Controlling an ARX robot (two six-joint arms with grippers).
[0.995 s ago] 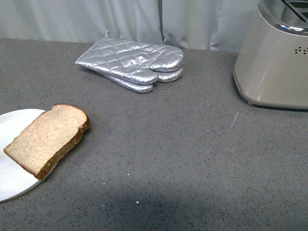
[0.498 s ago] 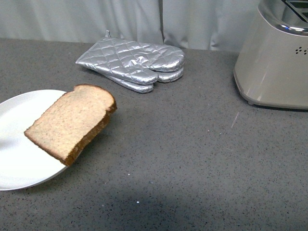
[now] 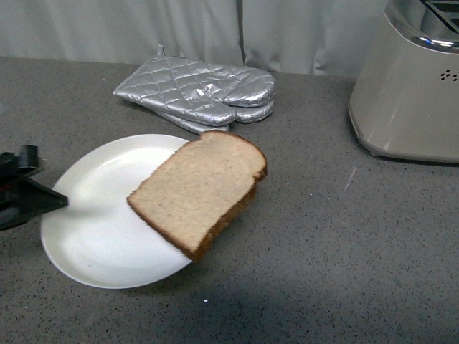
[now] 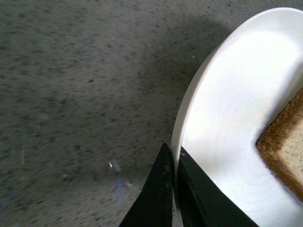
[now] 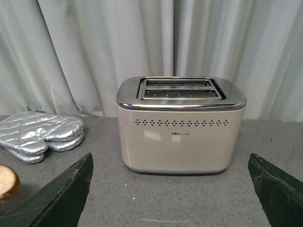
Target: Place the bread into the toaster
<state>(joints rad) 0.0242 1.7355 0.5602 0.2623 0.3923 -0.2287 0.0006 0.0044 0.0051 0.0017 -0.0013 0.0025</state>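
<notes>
The bread (image 3: 199,190) lies on the right side of the white plate (image 3: 93,215), its crust hanging over the plate's right rim. My left gripper (image 3: 43,201) is shut on the plate's left rim; the left wrist view shows both black fingers (image 4: 163,189) pinching the white plate (image 4: 227,118), with a corner of the bread (image 4: 286,146) at the edge. The toaster (image 3: 409,86) stands at the far right of the counter. In the right wrist view the toaster (image 5: 180,125) faces my open right gripper (image 5: 173,191), whose fingers are spread wide apart with bare counter between them.
Silver quilted oven mitts (image 3: 197,93) lie stacked at the back of the grey counter (image 3: 323,251), behind the plate; these oven mitts (image 5: 40,135) show again in the right wrist view. A pale curtain (image 3: 215,29) hangs behind everything.
The plate with the bread has been lifted a little and carried to the right over the counter, towards the middle. My left gripper has come into the front view at the left edge.
</notes>
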